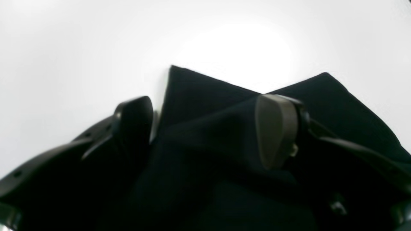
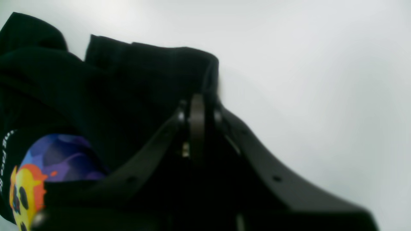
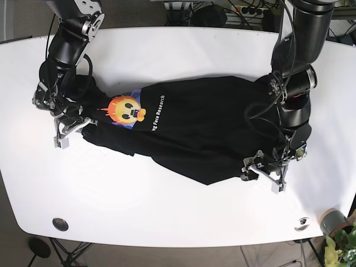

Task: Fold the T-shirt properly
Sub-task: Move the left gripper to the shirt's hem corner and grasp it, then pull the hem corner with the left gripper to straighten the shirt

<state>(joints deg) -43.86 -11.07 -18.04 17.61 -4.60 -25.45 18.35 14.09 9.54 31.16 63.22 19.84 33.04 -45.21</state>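
black t-shirt (image 3: 189, 125), rumpled, spread across table, graphic facing up

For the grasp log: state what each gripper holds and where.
The right gripper is shut on the black cotton T-shirt at a bunched edge near the print. The left gripper is open, straddling the cloth, gripping nothing.

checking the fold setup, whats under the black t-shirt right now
The black T-shirt lies spread on the white table, which shows all around it. Whatever is beneath the cloth is covered. The right gripper pinches one edge; the left gripper straddles another.
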